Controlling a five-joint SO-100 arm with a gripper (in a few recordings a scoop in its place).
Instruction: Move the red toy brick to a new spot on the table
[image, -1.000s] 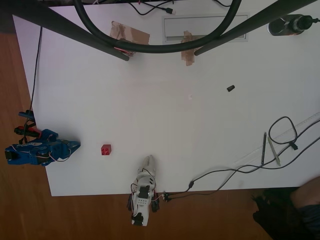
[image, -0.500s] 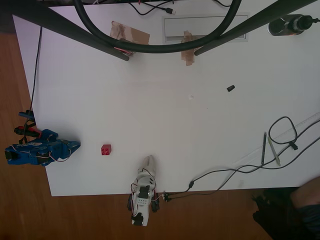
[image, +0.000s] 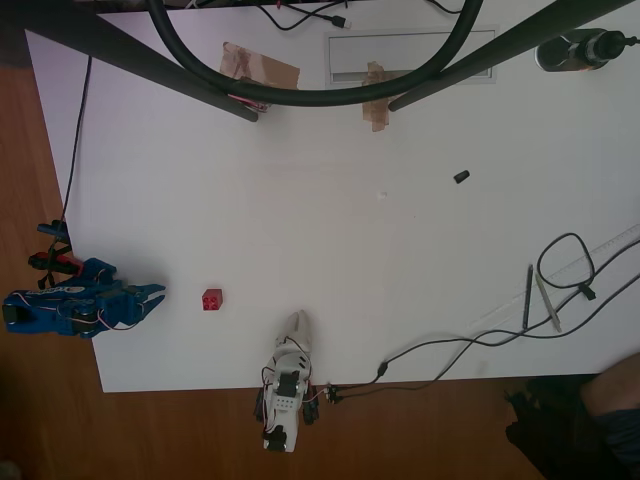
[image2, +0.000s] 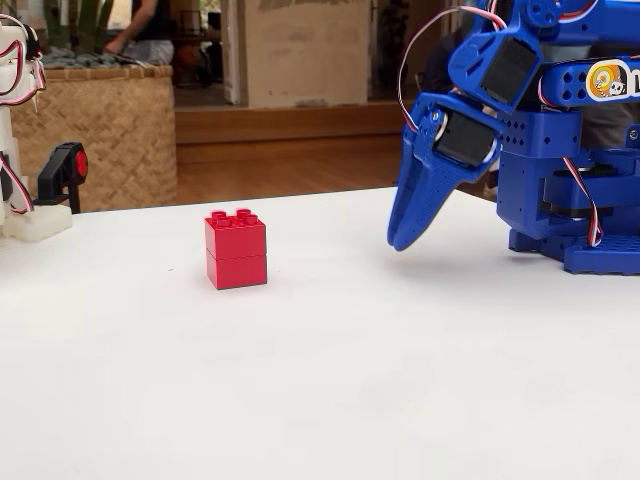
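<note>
My blue gripper (image2: 405, 235) is hanging low over the white table (image2: 330, 400), jaws slightly spread and holding nothing. The red toy brick (image2: 236, 249) is sitting just beyond it, apart. From above, the brick (image: 212, 299) is lying near the table's (image: 330, 220) edge, gripper (image: 157, 297) beside it.

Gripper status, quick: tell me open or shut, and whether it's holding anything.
Gripper: jaws open and empty, near the table edge, apart from the red toy brick.
</note>
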